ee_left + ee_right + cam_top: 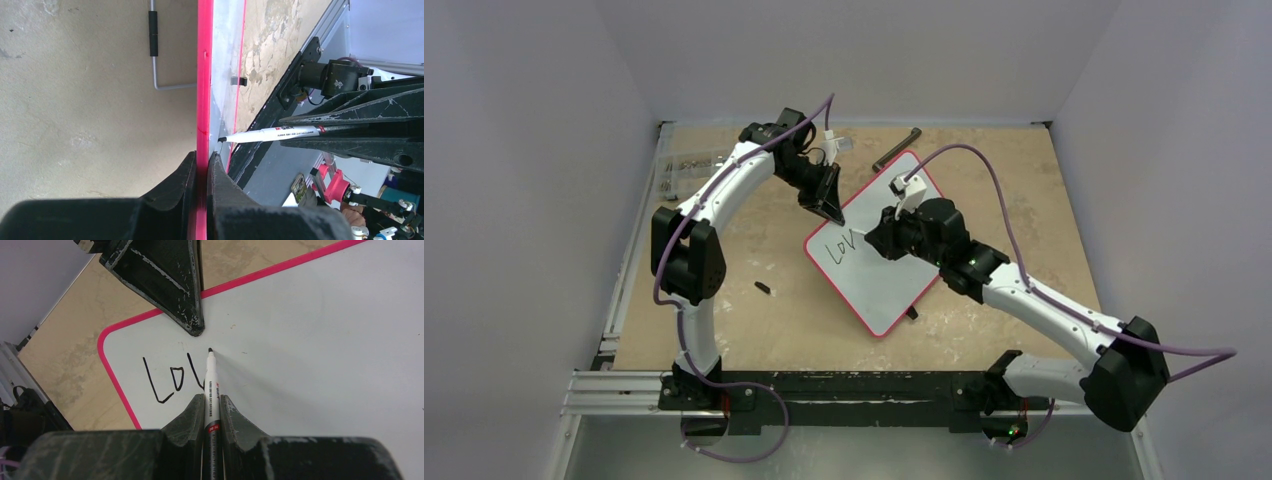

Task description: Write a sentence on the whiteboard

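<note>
The whiteboard with a red-pink rim lies slanted mid-table. My left gripper is shut on its upper left edge; in the left wrist view the pink rim runs between my closed fingers. My right gripper is shut on a white marker with a black tip at the board surface. The sentence reads only "Lo" plus part of a third letter, near the board's corner. The marker also shows in the left wrist view.
A metal rod with a black grip lies behind the board. A small black piece lies left of the board. A clear bag of parts sits at the far left. A black clip shows at the board's near edge.
</note>
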